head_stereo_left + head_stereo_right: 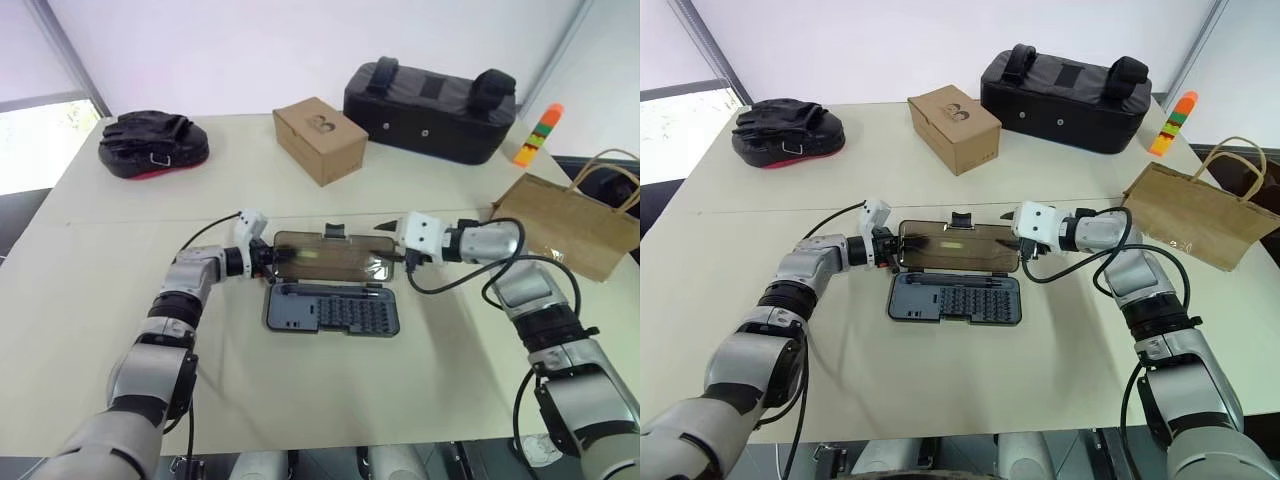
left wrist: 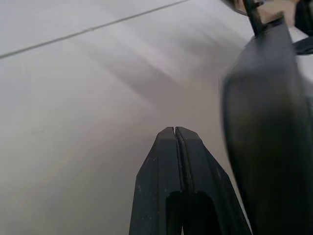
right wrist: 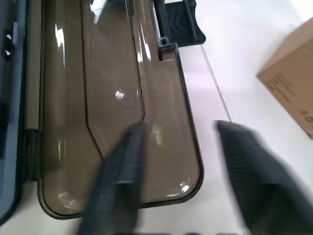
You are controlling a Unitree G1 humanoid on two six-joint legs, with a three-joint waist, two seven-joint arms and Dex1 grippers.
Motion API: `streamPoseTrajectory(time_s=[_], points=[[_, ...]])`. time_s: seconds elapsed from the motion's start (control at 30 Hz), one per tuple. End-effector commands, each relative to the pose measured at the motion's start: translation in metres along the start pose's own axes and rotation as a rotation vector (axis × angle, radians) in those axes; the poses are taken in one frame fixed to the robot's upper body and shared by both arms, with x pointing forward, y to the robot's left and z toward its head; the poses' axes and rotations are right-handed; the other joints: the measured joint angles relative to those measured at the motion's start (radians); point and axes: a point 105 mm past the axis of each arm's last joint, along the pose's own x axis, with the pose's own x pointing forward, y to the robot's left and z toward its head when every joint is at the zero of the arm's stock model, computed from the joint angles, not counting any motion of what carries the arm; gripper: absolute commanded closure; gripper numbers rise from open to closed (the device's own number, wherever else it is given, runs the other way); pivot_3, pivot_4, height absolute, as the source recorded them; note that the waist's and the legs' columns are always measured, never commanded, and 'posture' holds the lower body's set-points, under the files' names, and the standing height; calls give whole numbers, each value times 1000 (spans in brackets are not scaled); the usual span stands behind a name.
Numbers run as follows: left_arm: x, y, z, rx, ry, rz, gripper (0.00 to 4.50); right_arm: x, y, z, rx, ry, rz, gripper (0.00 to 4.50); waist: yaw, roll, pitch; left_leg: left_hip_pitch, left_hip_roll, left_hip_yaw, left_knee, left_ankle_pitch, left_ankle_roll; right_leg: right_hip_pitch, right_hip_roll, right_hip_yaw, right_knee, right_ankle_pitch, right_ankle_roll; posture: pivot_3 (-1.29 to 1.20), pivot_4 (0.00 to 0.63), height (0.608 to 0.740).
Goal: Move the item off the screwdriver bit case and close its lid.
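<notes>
The screwdriver bit case (image 1: pixel 333 310) lies open at the table's middle, with rows of bits showing. Its smoky lid (image 1: pixel 325 257) is swung back behind the base, latch tab (image 1: pixel 335 231) on the far edge. My left gripper (image 1: pixel 268 258) is shut, empty, right at the lid's left end; the left wrist view shows its fingertips (image 2: pixel 174 131) pressed together beside a dark blurred edge. My right gripper (image 3: pixel 178 129) is open at the lid's right end, one finger over the lid, the other past its edge. The item, a brown paper bag (image 1: pixel 570 225), lies on the table at the far right, off the case.
A cardboard box (image 1: pixel 320 138) and a large black fabric bag (image 1: pixel 430 110) stand at the back. A black padded mitt (image 1: pixel 153 143) lies back left. An orange and green object (image 1: pixel 538 133) stands back right. Bare table lies in front of the case.
</notes>
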Motion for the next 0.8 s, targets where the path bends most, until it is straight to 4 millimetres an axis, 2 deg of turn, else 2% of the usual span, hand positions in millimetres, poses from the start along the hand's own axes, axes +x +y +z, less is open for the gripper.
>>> streamPoseTrajectory(time_s=[0.03, 0.13, 0.2, 0.3, 0.37, 0.53, 0.63, 0.8], points=[[1, -4, -5, 7, 20, -29, 4500, -6, -9, 10, -73, 13, -23, 69, 0, 0, 0, 0, 0, 0, 0, 0, 0, 0, 0, 0, 0, 0, 0, 0, 150, 740], [-3, -2, -2, 14, -1, -14, 4500, -24, -24, 21, 66, -23, -63, 69, 1, 0, 0, 0, 0, 0, 0, 0, 0, 0, 0, 0, 0, 0, 0, 0, 150, 740], [-5, -1, 5, 12, -37, -7, 4500, -42, -36, 39, 242, -114, -85, 69, 1, 0, 0, -1, 1, -1, 1, 0, 0, 0, 0, 0, 0, 0, 0, 0, 150, 740], [-7, -3, 18, 12, -84, -20, 4500, -70, -34, 73, 478, -300, 1, 69, 3, 0, 0, -5, 1, -2, 2, 0, 1, -3, -1, 0, 1, 0, 0, 0, 150, 740], [-7, -7, 26, 23, -106, -43, 4500, -84, -30, 85, 573, -379, 43, 69, 4, 0, 0, -9, 1, -3, 3, -1, 1, -7, -1, -1, 1, 0, 0, 0, 150, 740], [-10, -26, 47, 53, -147, -128, 4500, -99, -27, 87, 684, -422, 27, 69, 4, 0, 0, -14, 1, -3, 4, -1, 1, -11, -3, -2, 1, 0, 0, 0, 150, 740], [-13, -47, 57, 72, -137, -218, 4500, -100, -26, 84, 707, -412, 13, 69, 3, 0, 0, -15, 0, -3, 3, -1, 1, -13, -4, -1, 2, 0, 0, 0, 150, 740], [-23, -88, 53, 104, -38, -385, 4500, -98, -23, 78, 703, -368, 11, 69, 3, 0, 0, -15, 0, -2, 3, -1, 1, -13, -4, -1, 2, 0, 0, 0, 150, 740]])
